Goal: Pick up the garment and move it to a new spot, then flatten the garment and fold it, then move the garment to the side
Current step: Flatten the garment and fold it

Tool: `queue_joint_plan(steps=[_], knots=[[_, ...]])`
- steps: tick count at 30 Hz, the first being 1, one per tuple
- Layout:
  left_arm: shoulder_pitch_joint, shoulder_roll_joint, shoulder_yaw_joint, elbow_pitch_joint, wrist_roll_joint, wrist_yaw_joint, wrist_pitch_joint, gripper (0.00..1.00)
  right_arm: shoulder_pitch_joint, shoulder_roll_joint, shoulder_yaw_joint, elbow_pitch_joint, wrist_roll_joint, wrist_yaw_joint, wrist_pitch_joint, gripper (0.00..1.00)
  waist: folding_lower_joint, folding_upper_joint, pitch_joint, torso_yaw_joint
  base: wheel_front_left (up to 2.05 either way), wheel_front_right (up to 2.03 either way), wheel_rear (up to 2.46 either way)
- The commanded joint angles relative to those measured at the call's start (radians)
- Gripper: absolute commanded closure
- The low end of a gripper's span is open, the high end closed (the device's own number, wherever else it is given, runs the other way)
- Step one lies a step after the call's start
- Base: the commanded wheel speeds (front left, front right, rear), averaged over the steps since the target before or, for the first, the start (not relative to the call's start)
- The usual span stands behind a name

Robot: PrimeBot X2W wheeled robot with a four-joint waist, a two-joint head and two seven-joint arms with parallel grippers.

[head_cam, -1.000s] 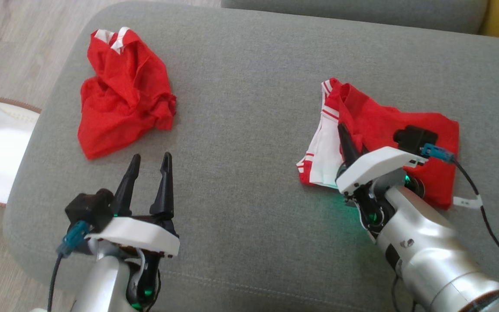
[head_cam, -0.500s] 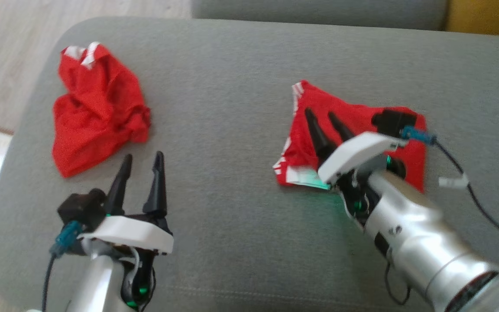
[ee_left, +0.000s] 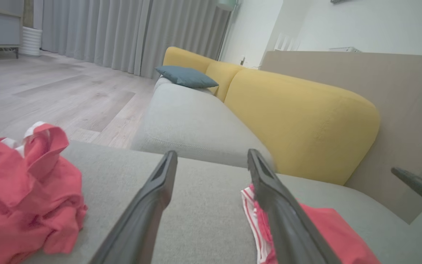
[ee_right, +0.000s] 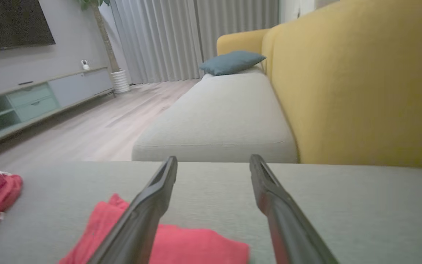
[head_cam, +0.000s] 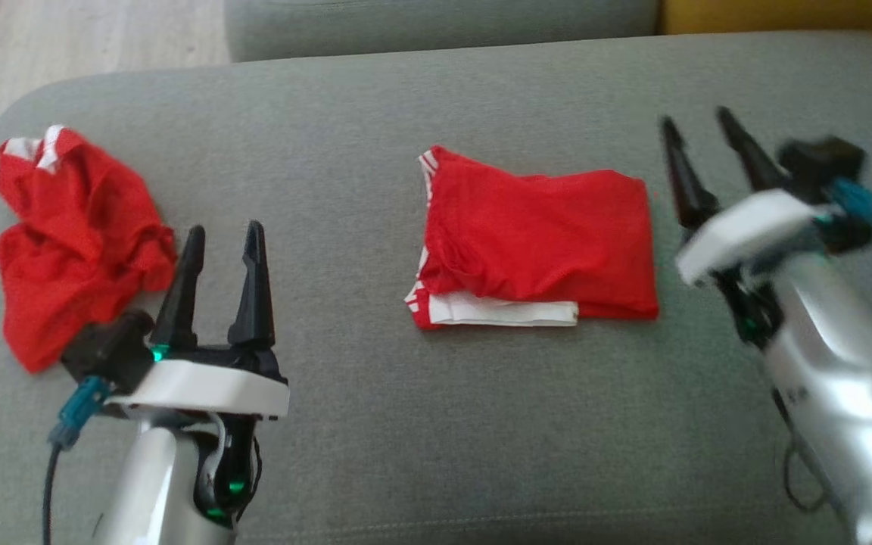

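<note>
A red garment (head_cam: 534, 242) with white trim lies folded into a flat rectangle in the middle of the grey cushion, with nothing touching it. My right gripper (head_cam: 695, 117) hovers open just to its right, fingers pointing away, blurred by motion. In the right wrist view this gripper (ee_right: 214, 158) is empty, and the folded garment (ee_right: 181, 245) lies below and left of its fingers. My left gripper (head_cam: 225, 227) stands open and empty near the front left. In the left wrist view it (ee_left: 211, 153) points between the folded garment (ee_left: 328, 231) and a crumpled one.
A second red garment (head_cam: 65, 235) lies crumpled at the cushion's left end. The grey seat cushion (head_cam: 436, 424) has bare room in front. A yellow backrest (ee_left: 299, 121) and a blue pillow (ee_left: 185, 76) lie beyond, with wooden floor to the left.
My right gripper has opened, let go of the folded garment and pulled away to its right. The head camera has turned, shifting the whole picture left. The left gripper stays open.
</note>
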Motion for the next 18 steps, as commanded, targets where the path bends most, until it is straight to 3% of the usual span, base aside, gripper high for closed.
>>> queue_joint_plan(steps=[1, 5, 8, 12, 18], knots=[[-0.055, 0.011, 0.033, -0.044, -0.007, 0.003, -0.005, 0.0, 0.037, 0.012, -0.031, -0.06, -0.041, 0.003, -0.011, 0.0, 0.0, -0.0001, 0.001, -0.011, 0.0, 0.0, 0.0], [-0.049, 0.011, 0.04, -0.072, -0.005, 0.004, -0.005, 0.0, 0.194, 0.039, -0.232, -0.246, -0.212, 0.003, -0.011, 0.0, 0.0, -0.0001, 0.003, -0.029, 0.0, 0.0, 0.0], [-0.039, 0.011, 0.043, -0.084, 0.002, 0.001, -0.005, 0.0, 0.301, 0.093, -0.357, -0.37, -0.299, 0.003, -0.011, 0.0, 0.0, -0.0001, 0.005, -0.038, 0.0, 0.0, 0.0], [-0.015, 0.011, 0.053, -0.083, 0.027, -0.006, -0.005, 0.0, 0.412, 0.142, -0.415, -0.483, -0.389, 0.003, -0.011, 0.0, 0.0, -0.0001, 0.006, -0.045, 0.0, 0.0, 0.0], [0.033, 0.011, 0.058, -0.079, 0.07, -0.005, -0.005, 0.0, 0.496, 0.175, -0.454, -0.548, -0.432, 0.003, -0.011, 0.0, 0.0, -0.0001, 0.009, -0.047, 0.0, 0.0, 0.0]])
